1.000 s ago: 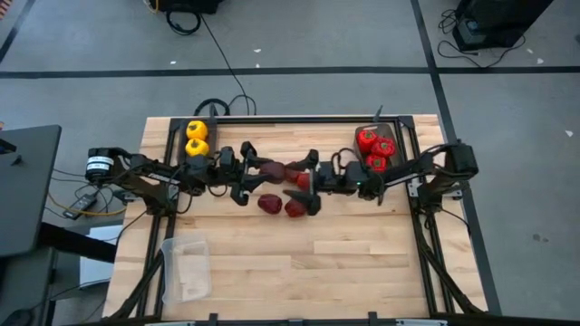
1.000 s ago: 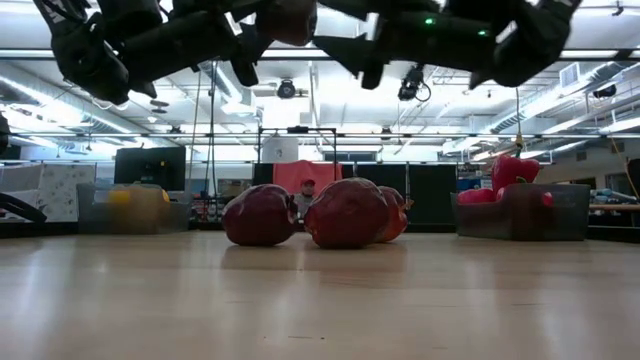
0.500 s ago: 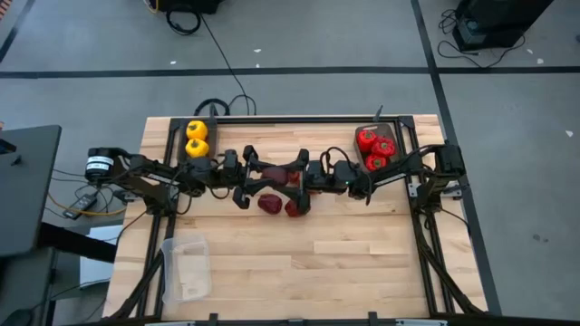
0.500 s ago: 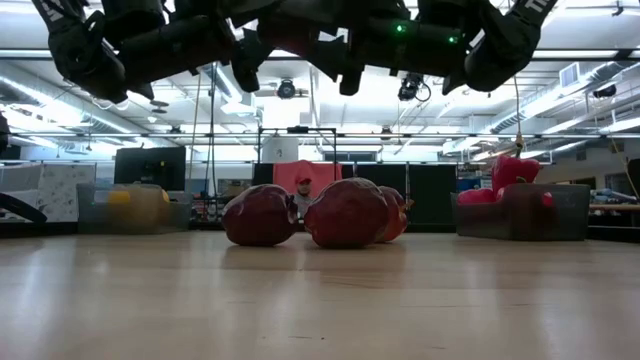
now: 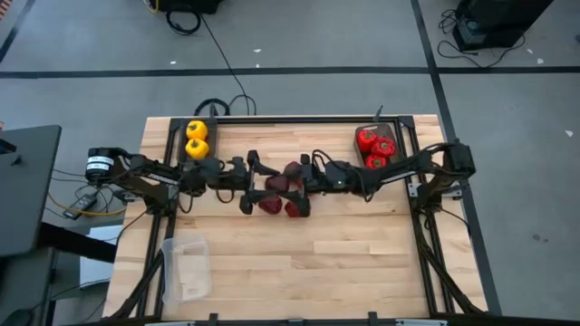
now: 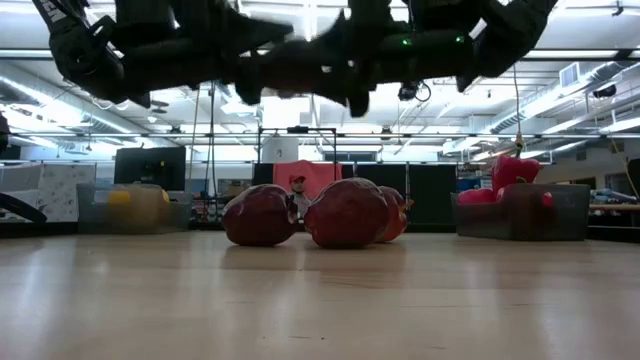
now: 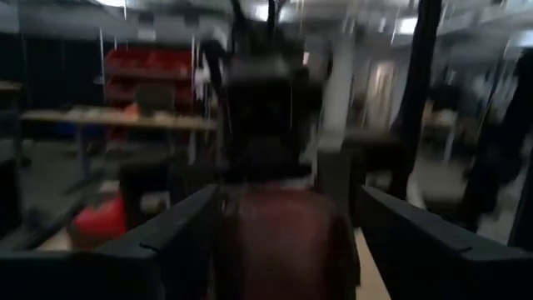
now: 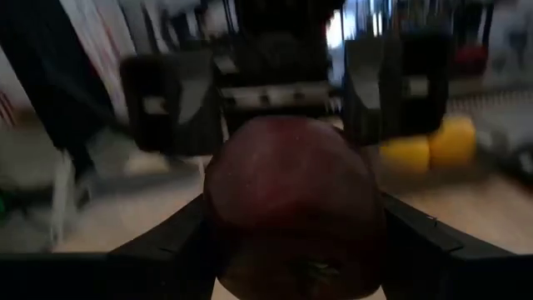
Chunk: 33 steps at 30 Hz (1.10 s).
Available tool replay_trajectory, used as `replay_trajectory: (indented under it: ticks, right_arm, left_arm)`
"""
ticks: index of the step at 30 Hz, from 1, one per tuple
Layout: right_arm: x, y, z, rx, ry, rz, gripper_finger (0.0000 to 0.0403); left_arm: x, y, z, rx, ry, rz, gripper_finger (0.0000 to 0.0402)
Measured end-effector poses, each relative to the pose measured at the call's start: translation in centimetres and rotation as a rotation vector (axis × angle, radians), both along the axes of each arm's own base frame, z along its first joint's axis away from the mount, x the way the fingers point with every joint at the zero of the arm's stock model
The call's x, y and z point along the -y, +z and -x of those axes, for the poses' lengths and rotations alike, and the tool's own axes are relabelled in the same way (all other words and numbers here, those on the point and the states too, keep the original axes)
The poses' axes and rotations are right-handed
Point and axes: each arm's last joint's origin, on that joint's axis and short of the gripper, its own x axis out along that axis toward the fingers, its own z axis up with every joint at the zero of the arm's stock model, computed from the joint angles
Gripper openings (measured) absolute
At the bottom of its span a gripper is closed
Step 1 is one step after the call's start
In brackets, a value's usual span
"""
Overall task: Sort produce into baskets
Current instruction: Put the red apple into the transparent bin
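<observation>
Both arms are in mid-air above the surface [image 5: 344, 244], and the maroon fruit [image 5: 277, 184] now sits between them. A second ago the right gripper [image 5: 297, 181] was open and apart from it; now its jaws clench the fruit. The left gripper [image 5: 258, 181] flanks it, grip unclear. This looks like a handover, while the clear basket [image 5: 186, 267] is still empty.

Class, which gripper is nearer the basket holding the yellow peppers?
Left. The left gripper is mid-table, a short way off the basket with the yellow peppers. The right gripper faces it from the far side, farther away.
</observation>
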Motion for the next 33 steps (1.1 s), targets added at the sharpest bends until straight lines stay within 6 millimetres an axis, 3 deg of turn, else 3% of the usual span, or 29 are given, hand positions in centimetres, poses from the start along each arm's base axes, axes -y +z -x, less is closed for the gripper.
replay_trajectory:
  ticks: [5, 10, 15, 19, 23, 30, 33]
  right_arm:
    - [0.9, 0.4, 1.9, -0.255, -0.050, -0.007, 0.0254]
    - [2.1, 1.1, 3.0, -0.463, -0.048, -0.034, 0.0254]
    - [3.0, 2.4, 2.5, -0.532, -0.035, -0.056, 0.0254]
    - [3.0, 3.5, 2.4, -0.587, 0.006, -0.039, 0.0256]
    - [3.0, 4.5, 2.2, -0.601, 0.013, -0.029, 0.0263]
    - [2.6, 4.1, 2.6, -0.652, 0.123, -0.030, 0.0265]
    - [2.2, 3.9, 2.7, -0.686, 0.124, 0.038, 0.0266]
  left_arm:
    - [-0.2, -1.6, -0.2, -0.166, 0.085, -0.035, 0.0317]
    - [0.1, -2.1, -0.3, -0.220, 0.127, -0.110, 0.0344]
    - [1.4, -2.0, -1.3, -0.341, 0.166, -0.230, 0.0355]
    - [2.4, -1.6, -2.1, -0.462, 0.316, -0.363, 0.0356]
    - [3.3, -0.8, -2.4, -0.454, 0.381, -0.482, 0.0356]
    - [4.4, 0.2, -2.9, -0.438, 0.342, -0.706, 0.0356]
    - [4.5, 1.2, -3.3, -0.415, 0.343, -0.661, 0.0356]
